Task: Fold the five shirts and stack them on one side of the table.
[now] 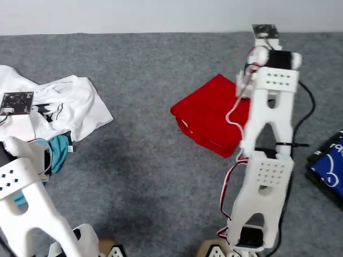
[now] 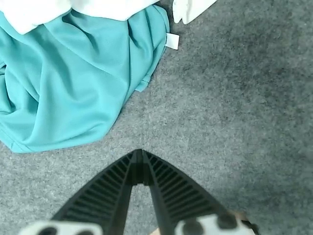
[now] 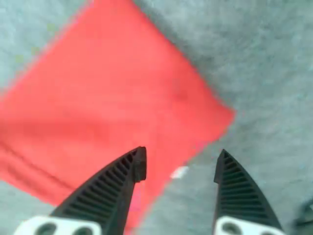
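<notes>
A folded red shirt (image 1: 209,115) lies on the grey carpet right of centre. My right gripper (image 3: 180,164) hangs open just above the red shirt (image 3: 102,107), over its corner, with nothing between its fingers. At the far left a crumpled white shirt (image 1: 64,104) lies over a teal shirt (image 1: 58,151). My left gripper (image 2: 142,159) is shut and empty above bare carpet, just beside the teal shirt (image 2: 68,83). A white shirt edge (image 2: 193,9) shows beyond the teal one.
A blue shirt (image 1: 333,166) on something black sits at the right edge of the table. The right arm (image 1: 268,150) stands over the red shirt's right side. Open grey carpet (image 1: 144,176) lies between the two arms.
</notes>
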`<action>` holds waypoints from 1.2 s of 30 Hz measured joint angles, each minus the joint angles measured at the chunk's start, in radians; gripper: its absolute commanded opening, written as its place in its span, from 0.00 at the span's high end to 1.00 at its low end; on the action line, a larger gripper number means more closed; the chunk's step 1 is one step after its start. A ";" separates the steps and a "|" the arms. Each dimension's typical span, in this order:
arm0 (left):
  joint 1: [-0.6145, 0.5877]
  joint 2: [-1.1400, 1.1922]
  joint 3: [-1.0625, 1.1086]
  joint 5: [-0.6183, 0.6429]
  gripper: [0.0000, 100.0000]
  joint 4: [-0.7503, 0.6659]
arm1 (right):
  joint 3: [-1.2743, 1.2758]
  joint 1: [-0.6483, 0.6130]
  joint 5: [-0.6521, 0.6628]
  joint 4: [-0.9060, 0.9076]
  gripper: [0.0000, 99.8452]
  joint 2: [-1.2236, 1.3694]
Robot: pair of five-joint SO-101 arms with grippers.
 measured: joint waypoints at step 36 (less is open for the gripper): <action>0.000 0.000 0.000 0.028 1.00 0.000 | -0.012 -0.080 -0.628 -0.109 0.61 0.365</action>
